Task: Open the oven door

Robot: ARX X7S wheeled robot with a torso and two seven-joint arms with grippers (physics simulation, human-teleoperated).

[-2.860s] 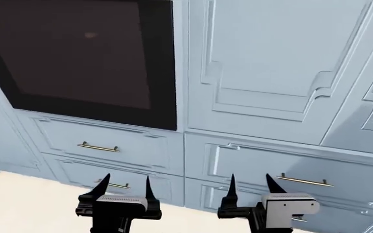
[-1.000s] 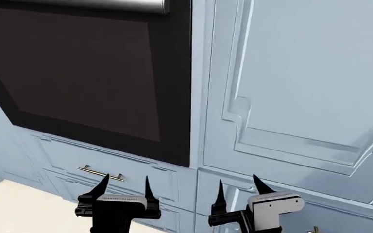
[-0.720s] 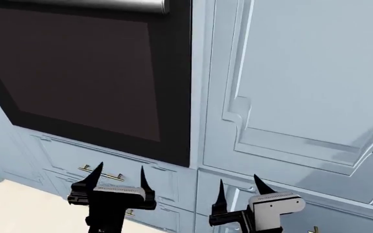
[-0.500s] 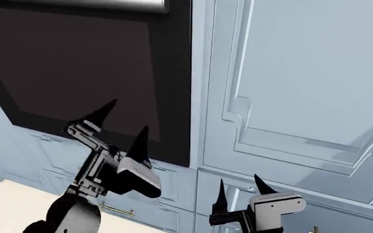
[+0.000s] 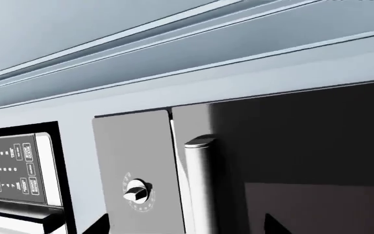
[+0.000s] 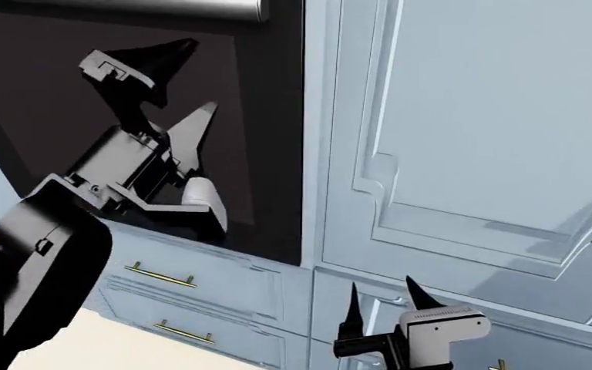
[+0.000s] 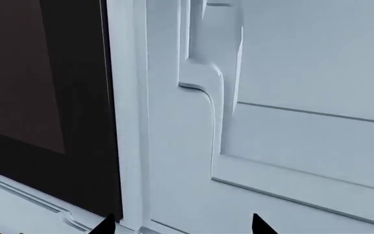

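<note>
So the left tool [image 6: 163,89] hangs in front of the oven door [image 6: 265,154], fingers apart, below its handle [image 6: 173,8]; right tool [image 6: 384,304] is spread too. Keypad [image 5: 8,168] text unreadable.

- One oven door [image 6: 265,139], black, with one silver bar handle [image 6: 173,8] along its top edge.
- Two grippers: the left gripper [image 6: 167,89] in front of the oven door, the right gripper [image 6: 384,304] below and right of it.
- Two brass drawer handles [image 6: 159,276] below the oven door, one above the other.
- One control knob [image 5: 136,189] beside the handle's end.
</note>
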